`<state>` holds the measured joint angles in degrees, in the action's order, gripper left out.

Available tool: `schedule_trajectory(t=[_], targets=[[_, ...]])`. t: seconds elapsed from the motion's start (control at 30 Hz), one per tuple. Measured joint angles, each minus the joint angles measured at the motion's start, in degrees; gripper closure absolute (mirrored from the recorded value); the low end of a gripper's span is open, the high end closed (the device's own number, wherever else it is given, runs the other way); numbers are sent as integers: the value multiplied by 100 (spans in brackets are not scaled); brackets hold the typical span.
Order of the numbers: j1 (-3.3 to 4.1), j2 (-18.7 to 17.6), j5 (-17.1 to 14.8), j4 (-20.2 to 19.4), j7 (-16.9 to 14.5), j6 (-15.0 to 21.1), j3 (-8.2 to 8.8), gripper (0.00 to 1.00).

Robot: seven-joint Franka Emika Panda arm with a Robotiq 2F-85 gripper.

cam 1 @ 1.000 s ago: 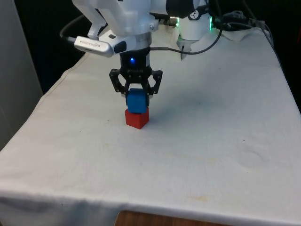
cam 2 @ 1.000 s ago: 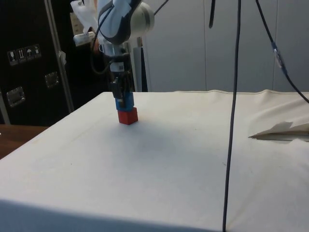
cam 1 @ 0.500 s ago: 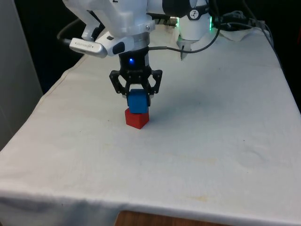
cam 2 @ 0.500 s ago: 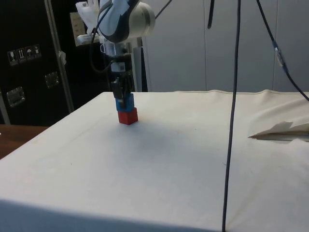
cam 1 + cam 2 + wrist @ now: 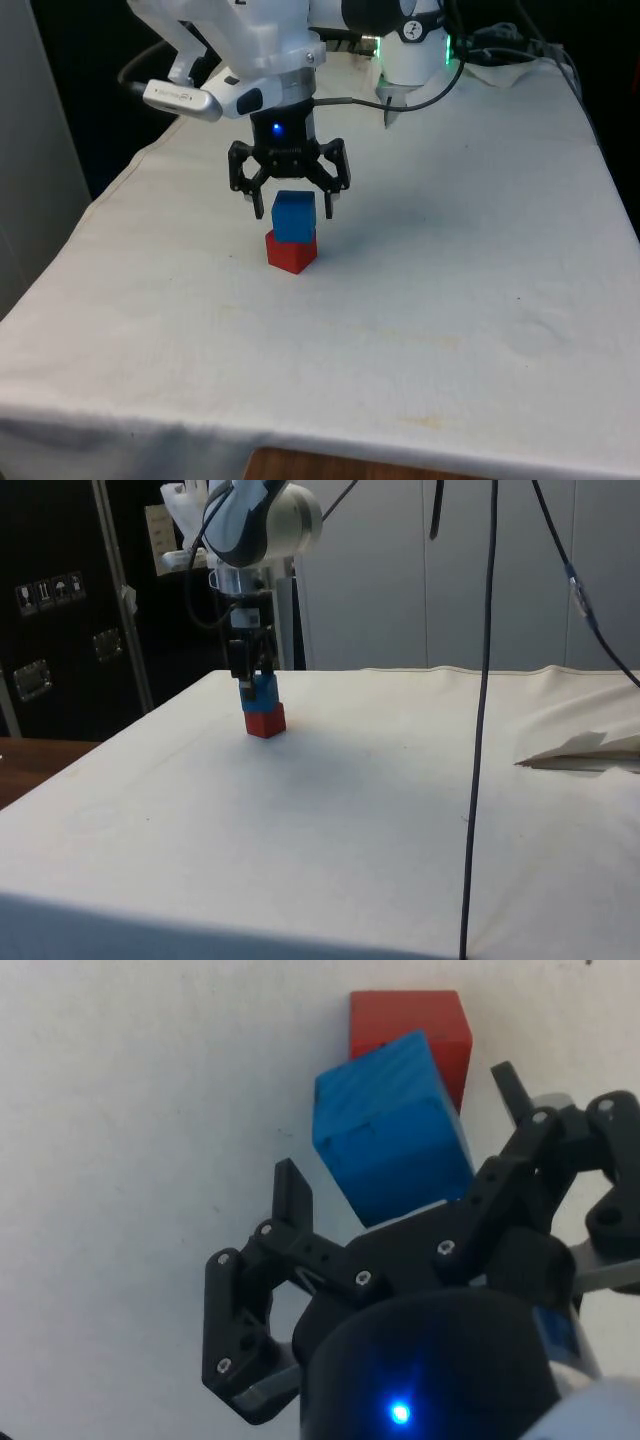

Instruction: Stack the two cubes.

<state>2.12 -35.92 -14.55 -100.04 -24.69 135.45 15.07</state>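
Currently the end effector (image 5: 290, 205) is released, fingers spread clear of both faces of the blue cube (image 5: 293, 217), which rests on the red cube (image 5: 291, 252) near the desk's (image 5: 450, 300) middle. Stack looks placed. Clock-face reference, front view: one finger at 9 o'clock of the blue cube, the other at 3 o'clock, both just beside it. In the wrist view the blue cube (image 5: 392, 1140) sits twisted relative to the red cube (image 5: 425, 1035), not squarely aligned. Risk: a sideways drift during retreat could clip the blue cube and topple it. A straight vertical lift seems safest.
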Motion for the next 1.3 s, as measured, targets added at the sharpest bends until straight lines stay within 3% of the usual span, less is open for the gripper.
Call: schedule_trajectory(t=[0.3, 0.5, 1.3], targets=[[0, 11, 0, 17, 0, -17, 0, 0], [17, 189, 23, 120, 0, -395, 52, 0], [63, 430, 46, 561, 63, -1169, 97, 0]])
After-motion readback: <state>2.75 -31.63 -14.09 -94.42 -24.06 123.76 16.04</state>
